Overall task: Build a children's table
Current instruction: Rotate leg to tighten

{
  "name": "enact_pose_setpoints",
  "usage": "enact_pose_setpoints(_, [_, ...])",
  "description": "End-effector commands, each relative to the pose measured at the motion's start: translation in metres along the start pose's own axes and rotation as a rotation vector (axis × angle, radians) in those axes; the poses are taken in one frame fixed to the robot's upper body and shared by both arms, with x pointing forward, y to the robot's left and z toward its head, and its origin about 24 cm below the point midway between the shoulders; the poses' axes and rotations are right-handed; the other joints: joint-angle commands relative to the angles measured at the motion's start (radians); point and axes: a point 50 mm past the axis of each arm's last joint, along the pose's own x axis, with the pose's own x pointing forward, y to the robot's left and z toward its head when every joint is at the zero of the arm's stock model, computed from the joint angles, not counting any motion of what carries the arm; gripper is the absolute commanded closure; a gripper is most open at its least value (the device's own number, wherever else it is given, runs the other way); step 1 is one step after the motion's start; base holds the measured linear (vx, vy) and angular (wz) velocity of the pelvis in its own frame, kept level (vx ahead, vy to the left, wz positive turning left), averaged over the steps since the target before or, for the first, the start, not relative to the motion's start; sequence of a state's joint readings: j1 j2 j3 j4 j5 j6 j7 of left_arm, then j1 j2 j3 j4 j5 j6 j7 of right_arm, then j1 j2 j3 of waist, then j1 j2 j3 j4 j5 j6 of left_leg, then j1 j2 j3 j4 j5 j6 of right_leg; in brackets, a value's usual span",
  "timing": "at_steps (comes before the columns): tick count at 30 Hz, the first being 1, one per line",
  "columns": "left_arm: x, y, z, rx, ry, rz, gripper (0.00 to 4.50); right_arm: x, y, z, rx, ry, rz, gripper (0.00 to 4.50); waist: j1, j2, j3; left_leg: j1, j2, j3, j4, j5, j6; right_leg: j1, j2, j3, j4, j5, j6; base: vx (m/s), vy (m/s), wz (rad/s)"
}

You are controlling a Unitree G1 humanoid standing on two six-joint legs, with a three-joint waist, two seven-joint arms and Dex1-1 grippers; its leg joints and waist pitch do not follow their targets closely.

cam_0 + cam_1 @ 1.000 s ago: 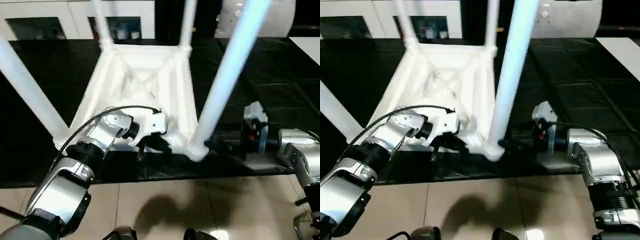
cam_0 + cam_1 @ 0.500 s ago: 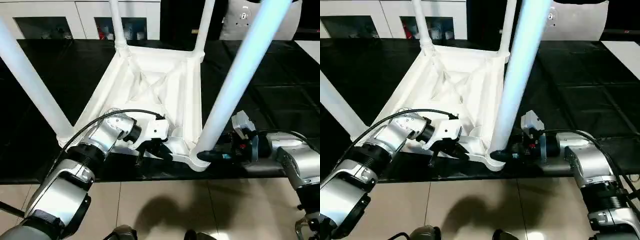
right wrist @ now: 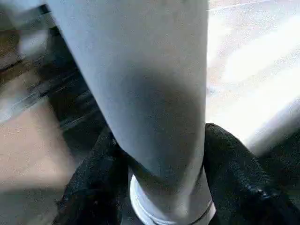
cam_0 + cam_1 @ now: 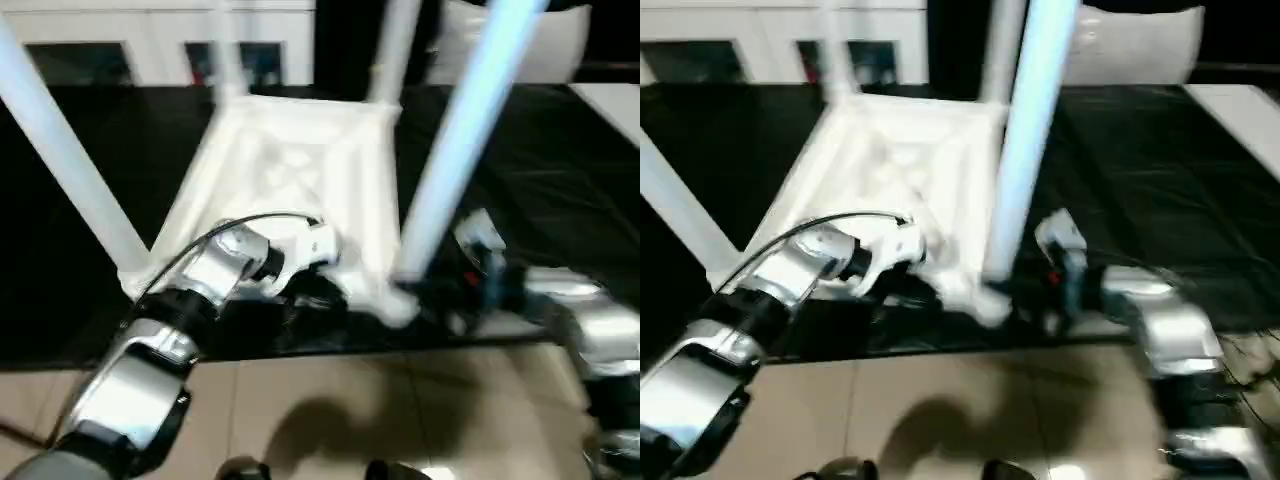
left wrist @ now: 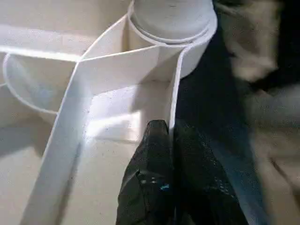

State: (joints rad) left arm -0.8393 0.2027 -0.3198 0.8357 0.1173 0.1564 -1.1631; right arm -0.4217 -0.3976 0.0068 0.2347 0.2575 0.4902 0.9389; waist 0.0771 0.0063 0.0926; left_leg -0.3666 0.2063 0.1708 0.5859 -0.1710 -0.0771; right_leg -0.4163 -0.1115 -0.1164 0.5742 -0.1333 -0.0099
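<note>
The children's table lies upside down: its white ribbed tabletop (image 4: 300,170) rests on the black work table, with all four white legs standing up in the corner sockets. My left gripper (image 5: 171,136) is shut on the tabletop's near rim (image 5: 176,84), just short of the near right socket (image 5: 171,18). In the head view that left gripper (image 4: 305,290) sits at the rim's front edge. The right gripper (image 4: 420,290) is shut on the near right leg (image 4: 455,130) at its base. Black fingers (image 3: 234,168) press both sides of that leg (image 3: 150,93).
The black work table (image 4: 560,150) ends at a front edge just below the grippers, with beige floor (image 4: 350,400) beyond it. The near left leg (image 4: 65,170) and a far leg (image 4: 395,50) rise steeply. White cabinets (image 4: 150,30) stand behind.
The head view has swung and now blurs. Both grippers keep their holds on rim and leg, and the right forearm sits closer to the leg's base than a second ago.
</note>
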Motion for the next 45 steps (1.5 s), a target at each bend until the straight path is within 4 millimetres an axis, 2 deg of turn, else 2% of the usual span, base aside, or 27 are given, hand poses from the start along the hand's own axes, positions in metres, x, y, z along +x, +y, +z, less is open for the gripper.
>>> enact_pose_setpoints(1, [0.022, -0.005, 0.014, -0.052, -0.058, 0.031, 4.50, 0.017, -0.002, -0.001, 0.037, 0.022, -0.137, 2.50, -0.006, -0.023, -0.061, 0.000, -0.002, -0.008, -0.066, -0.305, 0.004, 0.057, -0.041, 0.015, -0.112, -0.705, -0.044, -0.062, 0.018, -0.15])
enact_pose_setpoints(2, [0.027, -0.003, 0.018, -0.084, -0.070, 0.088, 4.50, 0.023, -0.006, -0.002, 0.051, 0.026, -0.239, 2.50, -0.027, -0.016, -0.062, 0.005, -0.003, -0.013, -0.063, -0.335, 0.002, 0.054, -0.042, 0.004, -0.130, -0.723, -0.013, 0.000, 0.000, 0.00])
enact_pose_setpoints(3, [0.030, -0.001, 0.022, -0.107, -0.085, 0.131, 4.50, 0.027, -0.007, -0.003, 0.069, 0.022, -0.297, 2.50, -0.035, -0.014, -0.063, 0.006, -0.002, -0.015, -0.064, -0.343, 0.008, 0.056, -0.040, -0.001, -0.132, -0.707, -0.016, 0.000, 0.000, 0.00])
enact_pose_setpoints(4, [0.030, -0.001, 0.022, -0.107, -0.085, 0.131, 4.50, 0.027, -0.007, -0.003, 0.069, 0.022, -0.297, 2.50, -0.047, -0.013, -0.066, 0.001, 0.000, -0.019, -0.067, -0.355, 0.015, 0.062, -0.038, -0.008, -0.134, -0.673, -0.018, 0.000, 0.000, 0.00])
enact_pose_setpoints(6, [0.033, 0.000, 0.026, -0.120, -0.102, 0.167, 4.50, 0.031, -0.008, -0.003, 0.088, 0.007, -0.342, 2.50, -0.057, -0.007, -0.066, 0.001, 0.006, -0.024, -0.073, -0.382, 0.032, 0.068, -0.039, -0.016, -0.139, -0.633, -0.023, 0.000, 0.000, 0.00])
enact_pose_setpoints(8, [0.038, -0.001, 0.031, -0.131, -0.126, 0.195, 4.50, 0.037, -0.007, -0.003, 0.113, -0.013, -0.372, 1.98, -0.065, 0.000, -0.062, 0.014, 0.014, -0.026, -0.078, -0.428, 0.042, 0.062, -0.040, -0.021, -0.145, -0.588, -0.048, 0.000, 0.000, 0.00])
enact_pose_setpoints(9, [0.042, -0.002, 0.036, -0.127, -0.143, 0.206, 4.50, 0.041, -0.006, -0.002, 0.122, -0.034, -0.396, 1.83, -0.070, -0.004, -0.063, 0.014, 0.014, -0.028, -0.078, -0.442, 0.039, 0.062, -0.040, -0.020, -0.142, -0.563, -0.062, 0.000, 0.000, 0.00])
enact_pose_setpoints(10, [0.044, -0.003, 0.039, -0.110, -0.151, 0.209, 4.50, 0.045, -0.004, 0.001, 0.136, -0.063, -0.394, 1.74, -0.075, -0.013, -0.069, 0.016, 0.013, -0.025, -0.076, -0.442, 0.041, 0.062, -0.042, -0.017, -0.139, -0.554, -0.075, 0.000, 0.000, 0.00])
enact_pose_setpoints(12, [0.045, -0.004, 0.041, -0.096, -0.153, 0.209, 4.50, 0.047, -0.003, 0.002, 0.138, -0.081, -0.388, 1.57, -0.073, -0.010, -0.070, 0.009, 0.013, -0.024, -0.078, -0.413, 0.050, 0.066, -0.047, -0.010, -0.132, -0.528, -0.092, 0.000, 0.000, 0.00])
enact_pose_setpoints(15, [0.043, -0.003, 0.039, -0.072, -0.143, 0.210, 4.50, 0.046, -0.002, 0.004, 0.117, -0.097, -0.383, 1.42, -0.067, -0.014, -0.074, 0.004, 0.014, -0.018, -0.080, -0.355, 0.062, 0.067, -0.049, 0.005, -0.116, -0.454, -0.130, 0.000, 0.000, 0.00])
enact_pose_setpoints(16, [0.037, -0.002, 0.033, -0.001, -0.115, 0.195, 4.50, 0.037, -0.003, 0.005, 0.038, -0.106, -0.392, 1.24, -0.062, -0.019, -0.072, 0.002, 0.011, -0.015, -0.079, -0.337, 0.068, 0.066, -0.049, 0.008, -0.114, -0.450, -0.133, 0.000, 0.000, 0.00])
enact_pose_setpoints(17, [0.035, -0.001, 0.031, 0.017, -0.102, 0.193, 4.50, 0.033, -0.004, 0.005, 0.012, -0.109, -0.397, 1.24, -0.057, -0.018, -0.076, 0.005, 0.012, -0.010, -0.076, -0.308, 0.075, 0.065, -0.052, 0.016, -0.109, -0.426, -0.140, 0.000, 0.000, 0.00])
enact_pose_setpoints(19, [0.031, 0.001, 0.027, 0.053, -0.082, 0.193, 4.50, 0.026, -0.004, 0.004, 0.023, -0.118, -0.377, 1.01, -0.052, -0.020, -0.079, -0.002, 0.012, -0.007, -0.075, -0.259, 0.090, 0.069, -0.050, 0.019, -0.097, -0.372, -0.162, 0.000, 0.000, 0.00])
enact_pose_setpoints(22, [0.021, 0.008, 0.023, 0.124, -0.057, 0.223, 4.50, 0.012, -0.005, 0.000, -0.002, -0.092, -0.417, 0.79, -0.034, -0.025, -0.079, 0.003, 0.011, 0.002, -0.070, -0.230, 0.107, 0.063, -0.047, 0.027, -0.092, -0.373, -0.162, 0.000, 0.000, 0.00])
enact_pose_setpoints(27, [0.008, 0.020, 0.025, 0.194, -0.060, 0.322, 4.50, -0.005, -0.005, 0.000, 0.009, -0.146, -0.490, 0.35, -0.018, -0.024, -0.082, -0.005, 0.007, 0.003, -0.067, -0.177, 0.099, 0.065, -0.042, 0.030, -0.083, -0.367, -0.133, 0.017, -0.036, 0.02])
enact_pose_setpoints(28, [0.006, 0.022, 0.025, 0.206, -0.058, 0.334, 4.07, -0.007, -0.003, -0.001, 0.001, -0.150, -0.488, 0.12, -0.014, -0.017, -0.085, -0.010, 0.009, -0.001, -0.069, -0.154, 0.092, 0.071, -0.042, 0.032, -0.074, -0.335, -0.137, 0.000, 0.000, 0.00])
enact_pose_setpoints(29, [0.006, 0.022, 0.025, 0.206, -0.058, 0.334, 3.97, -0.007, -0.003, -0.001, 0.001, -0.150, -0.488, 0.09, -0.017, -0.021, -0.086, -0.009, 0.010, 0.000, -0.068, -0.148, 0.094, 0.067, -0.038, 0.032, -0.074, -0.308, -0.142, 0.000, 0.000, 0.00])
enact_pose_setpoints(33, [-0.001, 0.022, 0.026, 0.203, -0.115, 0.341, 3.83, -0.017, 0.007, 0.001, -0.009, -0.210, -0.461, 0.00, -0.014, -0.016, -0.091, -0.013, 0.010, 0.002, -0.064, -0.109, 0.118, 0.069, -0.034, 0.038, -0.058, -0.183, -0.188, 0.000, 0.000, 0.00])
enact_pose_setpoints(34, [-0.003, 0.022, 0.028, 0.168, -0.164, 0.342, 3.61, -0.018, 0.011, 0.002, -0.007, -0.221, -0.437, 0.00, -0.014, -0.014, -0.090, -0.014, 0.010, 0.002, -0.063, -0.113, 0.127, 0.070, -0.036, 0.037, -0.058, -0.177, -0.202, 0.000, 0.000, 0.00])
enact_pose_setpoints(35, [-0.005, 0.021, 0.029, 0.141, -0.206, 0.350, 3.56, -0.018, 0.015, 0.004, 0.001, -0.229, -0.412, 0.00, -0.014, -0.013, -0.089, -0.011, 0.011, 0.004, -0.064, -0.127, 0.129, 0.065, -0.035, 0.036, -0.062, -0.198, -0.212, 0.000, 0.000, 0.00])
enact_pose_setpoints(36, [-0.006, 0.021, 0.028, 0.108, -0.245, 0.362, 3.54, -0.018, 0.019, 0.006, -0.001, -0.240, -0.386, 0.00, -0.012, -0.007, -0.087, -0.010, 0.012, 0.005, -0.063, -0.134, 0.130, 0.063, -0.034, 0.037, -0.063, -0.204, -0.216, 0.000, 0.000, 0.00])
enact_pose_setpoints(40, [-0.008, 0.012, 0.021, -0.034, -0.389, 0.433, 3.18, -0.013, 0.032, 0.004, -0.016, -0.202, -0.294, 0.00, -0.012, -0.011, -0.080, -0.009, 0.017, 0.006, -0.067, -0.185, 0.116, 0.062, -0.035, 0.038, -0.067, -0.263, -0.219, 0.000, 0.000, 0.00])
enact_pose_setpoints(41, [-0.008, 0.009, 0.019, -0.056, -0.395, 0.443, 3.18, -0.013, 0.033, 0.003, -0.017, -0.198, -0.287, 0.00, -0.012, -0.014, -0.078, -0.006, 0.019, 0.009, -0.068, -0.197, 0.114, 0.058, -0.034, 0.039, -0.071, -0.285, -0.213, 0.000, 0.000, 0.00])
enact_pose_setpoints(42, [-0.007, 0.007, 0.017, -0.077, -0.398, 0.460, 3.15, -0.012, 0.034, 0.003, -0.017, -0.194, -0.287, 0.00, -0.012, -0.015, -0.078, -0.006, 0.014, 0.009, -0.067, -0.208, 0.110, 0.056, -0.033, 0.038, -0.077, -0.329, -0.189, 0.000, 0.000, 0.00])
enact_pose_setpoints(43, [-0.007, -0.002, 0.013, -0.100, -0.418, 0.471, 3.06, -0.010, 0.036, 0.002, -0.009, -0.199, -0.273, 0.00, -0.011, -0.011, -0.079, -0.002, 0.015, 0.008, -0.069, -0.209, 0.102, 0.052, -0.031, 0.039, -0.079, -0.339, -0.176, 0.000, 0.000, 0.00])
enact_pose_setpoints(44, [-0.007, -0.007, 0.011, -0.113, -0.428, 0.475, 2.94, -0.009, 0.038, 0.002, -0.002, -0.202, -0.266, 0.00, -0.011, -0.017, -0.078, -0.007, 0.025, 0.002, -0.074, -0.208, 0.094, 0.059, -0.037, 0.041, -0.069, -0.326, -0.183, 0.000, 0.000, 0.00])
enact_pose_setpoints(45, [-0.008, -0.015, 0.009, -0.138, -0.447, 0.474, 2.94, -0.007, 0.040, 0.002, 0.008, -0.204, -0.244, 0.00, -0.013, -0.017, -0.073, -0.010, 0.022, 0.005, -0.075, -0.218, 0.094, 0.055, -0.034, 0.041, -0.076, -0.348, -0.176, 0.000, 0.000, 0.00])
